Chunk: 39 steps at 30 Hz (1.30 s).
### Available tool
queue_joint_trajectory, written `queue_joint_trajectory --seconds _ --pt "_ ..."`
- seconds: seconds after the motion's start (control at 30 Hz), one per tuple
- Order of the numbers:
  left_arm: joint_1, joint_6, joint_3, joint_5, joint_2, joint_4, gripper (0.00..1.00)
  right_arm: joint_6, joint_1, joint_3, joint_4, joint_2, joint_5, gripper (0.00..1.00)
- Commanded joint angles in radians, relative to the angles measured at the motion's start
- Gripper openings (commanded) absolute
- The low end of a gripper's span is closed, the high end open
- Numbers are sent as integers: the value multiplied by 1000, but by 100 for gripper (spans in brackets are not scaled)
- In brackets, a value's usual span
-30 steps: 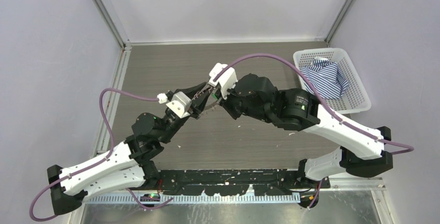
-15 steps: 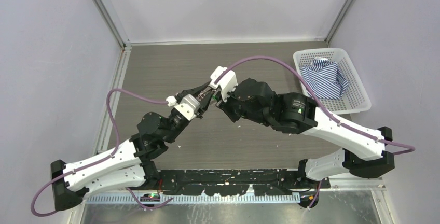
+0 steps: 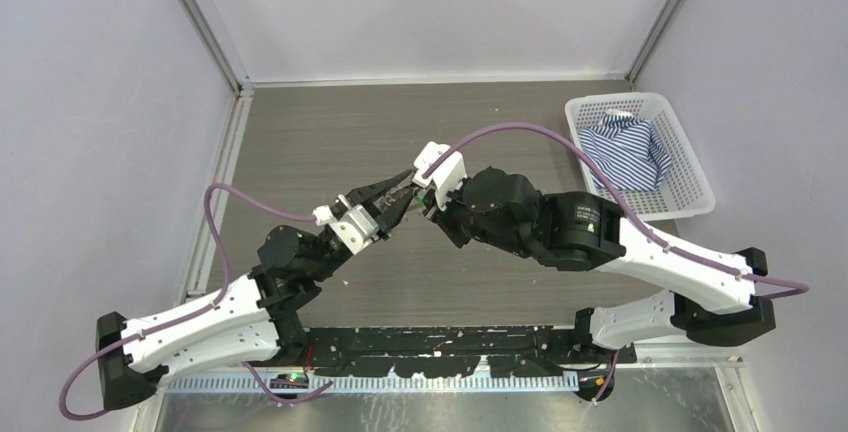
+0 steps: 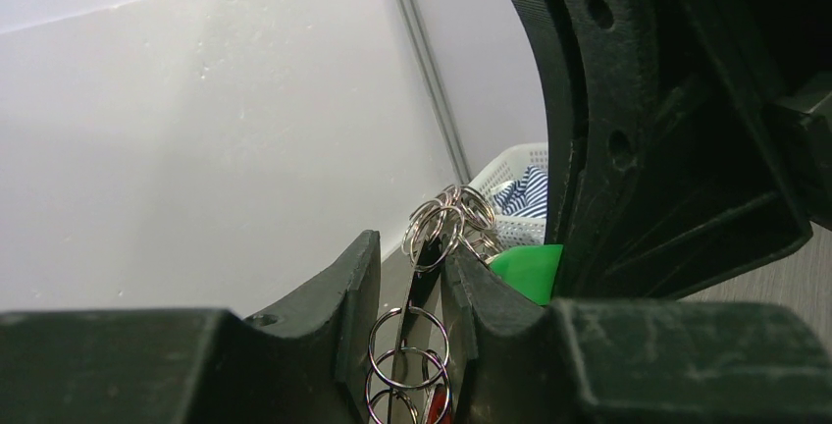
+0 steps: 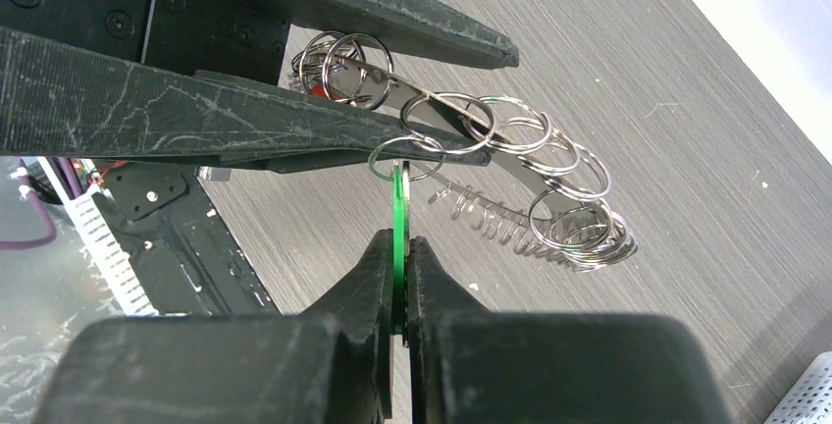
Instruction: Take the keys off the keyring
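Note:
The keyring [image 5: 510, 154] is a thin curved silvery band held in mid-air, strung with several small silvery split rings [image 5: 569, 164]. My left gripper [image 4: 410, 247] is shut on it, and a ring [image 4: 409, 331] spans the gap between its fingers [image 5: 373, 139]. From one small ring hangs the green-headed key [image 5: 397, 198], edge-on. My right gripper [image 5: 397, 238] is shut on that green head [image 4: 525, 269]. In the top view the left gripper [image 3: 393, 194] and right gripper [image 3: 420, 192] meet tip to tip above the table's middle. No silvery key blades show.
A white basket [image 3: 690, 167] holding a blue striped cloth [image 3: 625, 147] stands at the table's right edge. Grey walls close off the back and both sides. The arms' purple cables arc over the table.
Both arms have shifted a little to the right and nearer together, and the left wrist has kept its height. Neither grip has changed.

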Motion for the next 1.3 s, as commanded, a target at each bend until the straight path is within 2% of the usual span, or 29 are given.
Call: queue_joint_trajectory --seconds 0.0,0.4,0.6,0.73,0.9,1.13,1.27 --pt "5 20 20 66 -35 250 1 -9 4 -31 -45 -9 7 1" --pt "4 33 8 54 -35 293 1 -8 -21 -34 -20 -16 -61 1" --pt "5 -29 77 -152 -7 230 0 6 -28 -14 -26 -15 -112 1" --pt "5 -93 127 -235 15 117 1 -2 -38 28 -36 -18 -70 1" --pt "4 -188 154 -317 33 55 1 -8 -47 44 -34 4 -81 1" --pt "5 -243 147 -354 10 98 0 28 -90 -6 -3 -4 -161 1" --pt "5 -232 114 -330 -1 169 1 41 -108 -29 14 -5 -192 1"
